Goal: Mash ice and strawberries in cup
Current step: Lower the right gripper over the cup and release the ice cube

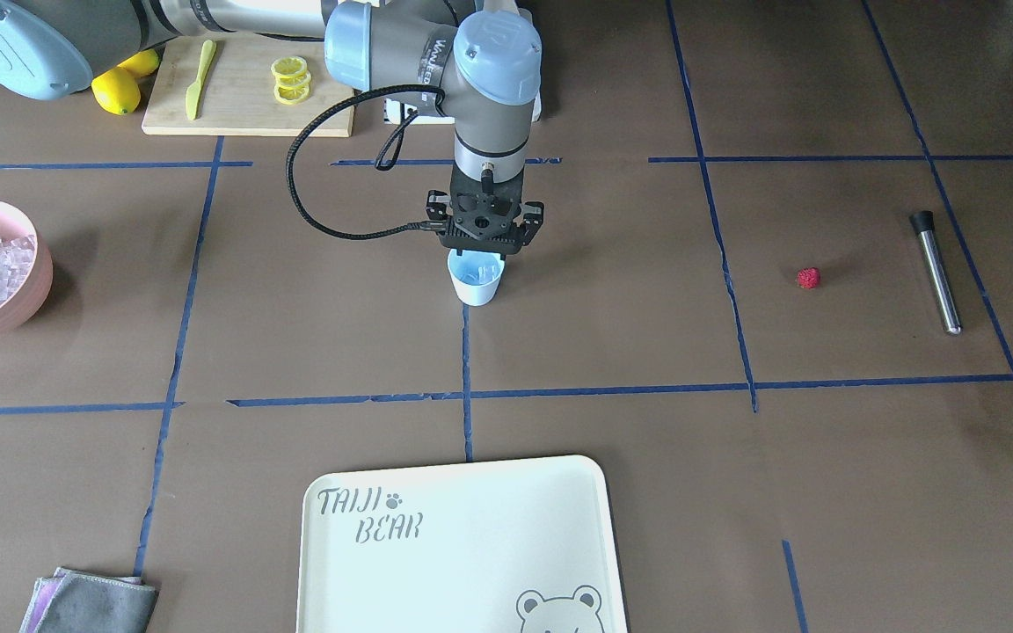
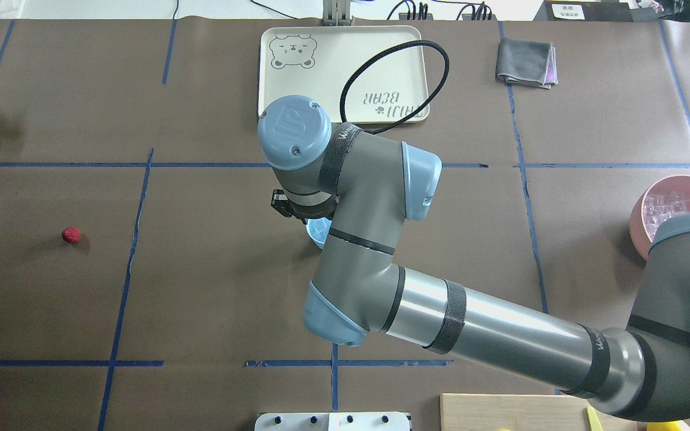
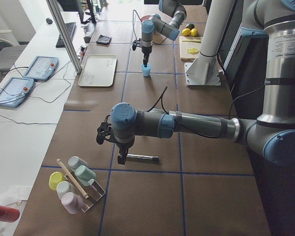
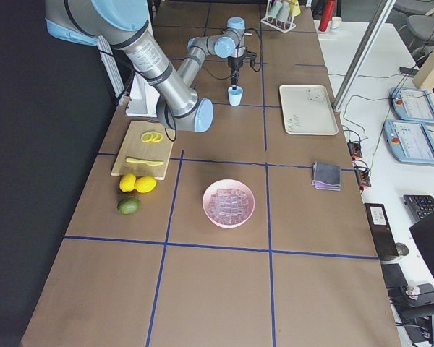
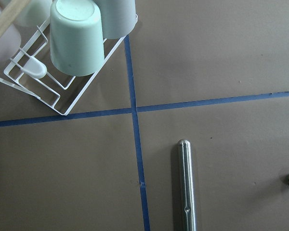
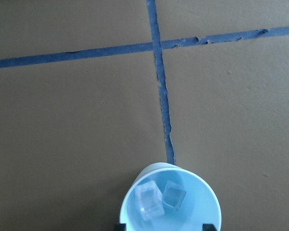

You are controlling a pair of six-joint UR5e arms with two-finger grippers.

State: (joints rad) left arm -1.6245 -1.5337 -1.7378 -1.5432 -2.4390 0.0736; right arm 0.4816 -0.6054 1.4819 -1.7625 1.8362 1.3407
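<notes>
The bench is covered in brown sheeting, marked into squares by blue tape. A white side table along its far edge carries tablets and cables.

The pale blue cup stands upright near the middle of the bench, on a tape line. The right claw hangs straight over it, pointing down. From the wrist camera its two dark fingertips sit apart, one at each side of the rim. Two cubes of ice lie in the bottom of the cup. The rest of the ice is heaped in a pink bowl, well off to the robot's right.

The strawberry lies alone on the bench, well apart from the cup on the robot's left, near a metal rod. The left claw hangs low over that rod, and I cannot tell whether its fingers are apart or together.

A white tray and a grey cloth lie on the operators' side. A cutting board with lemon slices sits by the robot.
</notes>
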